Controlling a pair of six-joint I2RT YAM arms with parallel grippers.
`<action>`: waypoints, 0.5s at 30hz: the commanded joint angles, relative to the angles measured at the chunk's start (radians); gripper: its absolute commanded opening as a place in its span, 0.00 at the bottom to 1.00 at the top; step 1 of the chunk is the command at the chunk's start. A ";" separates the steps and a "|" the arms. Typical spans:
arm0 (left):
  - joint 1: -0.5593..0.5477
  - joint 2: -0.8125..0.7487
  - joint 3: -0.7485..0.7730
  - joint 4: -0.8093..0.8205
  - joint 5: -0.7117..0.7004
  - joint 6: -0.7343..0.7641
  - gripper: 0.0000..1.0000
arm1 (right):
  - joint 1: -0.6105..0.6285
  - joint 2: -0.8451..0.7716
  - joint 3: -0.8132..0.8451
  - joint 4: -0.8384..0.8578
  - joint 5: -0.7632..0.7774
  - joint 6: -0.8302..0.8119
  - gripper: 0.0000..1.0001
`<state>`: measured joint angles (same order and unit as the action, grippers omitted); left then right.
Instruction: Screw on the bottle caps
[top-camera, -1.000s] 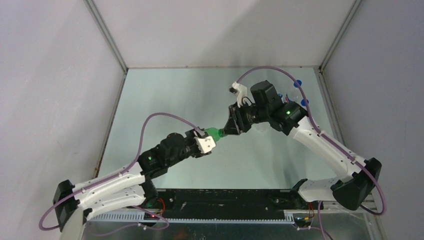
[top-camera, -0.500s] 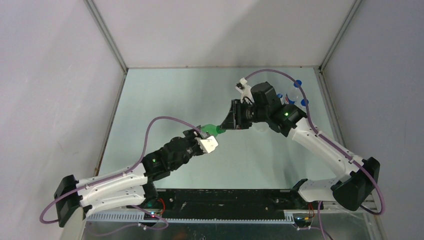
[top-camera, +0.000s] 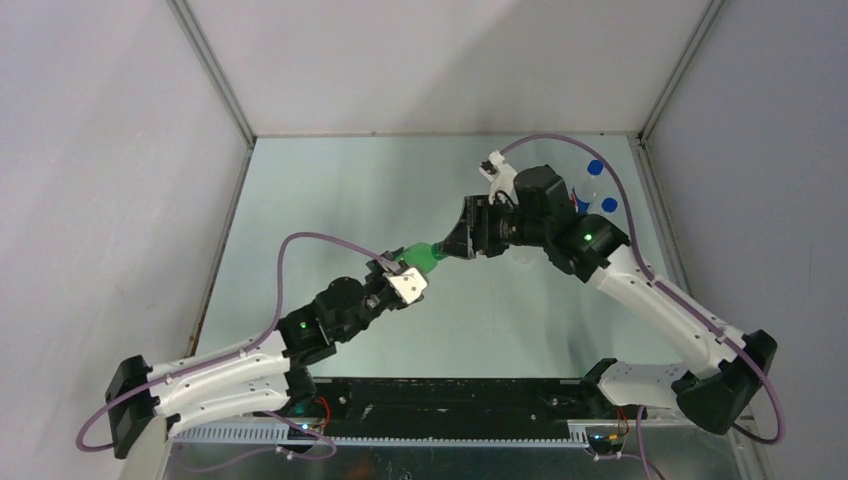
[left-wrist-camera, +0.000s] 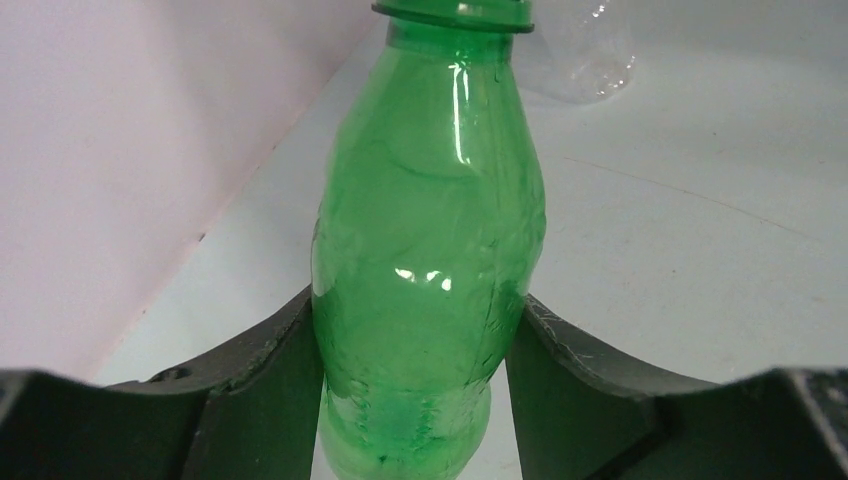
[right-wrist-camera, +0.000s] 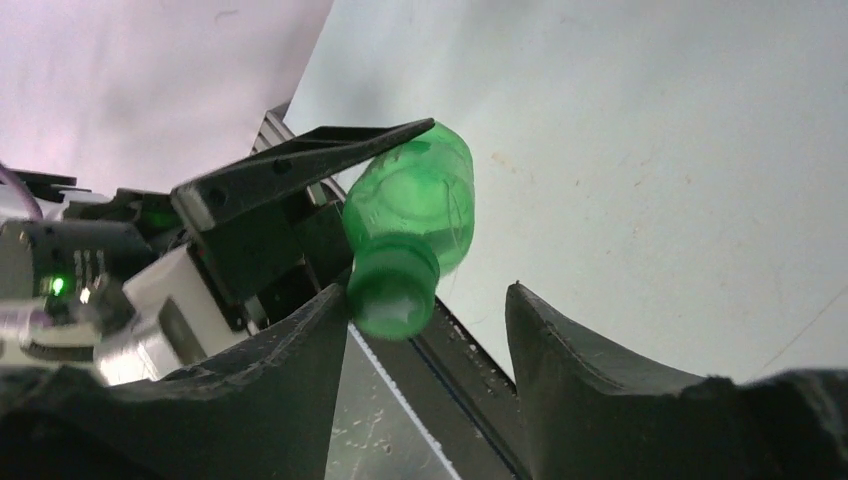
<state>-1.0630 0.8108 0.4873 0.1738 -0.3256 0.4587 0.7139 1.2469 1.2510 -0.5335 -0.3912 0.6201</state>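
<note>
My left gripper (left-wrist-camera: 415, 300) is shut on the lower body of the translucent green bottle (left-wrist-camera: 425, 250) and holds it tilted above the table (top-camera: 340, 200), neck toward the right arm. The dark green cap (right-wrist-camera: 393, 285) sits on the bottle's neck. My right gripper (right-wrist-camera: 430, 300) is open around the cap; the cap lies against its left finger, with a gap to the right one. From above, the bottle (top-camera: 422, 260) spans between the left gripper (top-camera: 408, 272) and the right gripper (top-camera: 455, 243). The clear bottle (left-wrist-camera: 585, 60) stands beyond on the table. The white cap is not in view.
Two blue-capped bottles (top-camera: 595, 168) (top-camera: 609, 204) stand at the far right behind my right arm. The clear bottle (top-camera: 520, 256) stands under the right wrist. Grey walls enclose the table on three sides. A black rail (top-camera: 450, 395) runs along the near edge.
My right wrist has turned and shifted slightly up and right at the cap. My left arm has drawn in a little, still holding the green bottle.
</note>
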 joint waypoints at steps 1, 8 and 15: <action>0.061 -0.039 -0.002 0.024 0.088 -0.098 0.00 | -0.001 -0.099 0.022 0.055 0.049 -0.152 0.63; 0.239 -0.036 0.077 -0.143 0.431 -0.156 0.00 | -0.005 -0.198 0.022 0.028 -0.074 -0.574 0.67; 0.384 0.084 0.259 -0.361 0.974 -0.128 0.00 | 0.005 -0.264 0.022 -0.128 -0.278 -1.034 0.99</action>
<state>-0.7246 0.8474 0.6212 -0.0689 0.2981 0.3302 0.7109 1.0080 1.2514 -0.5758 -0.5381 -0.0803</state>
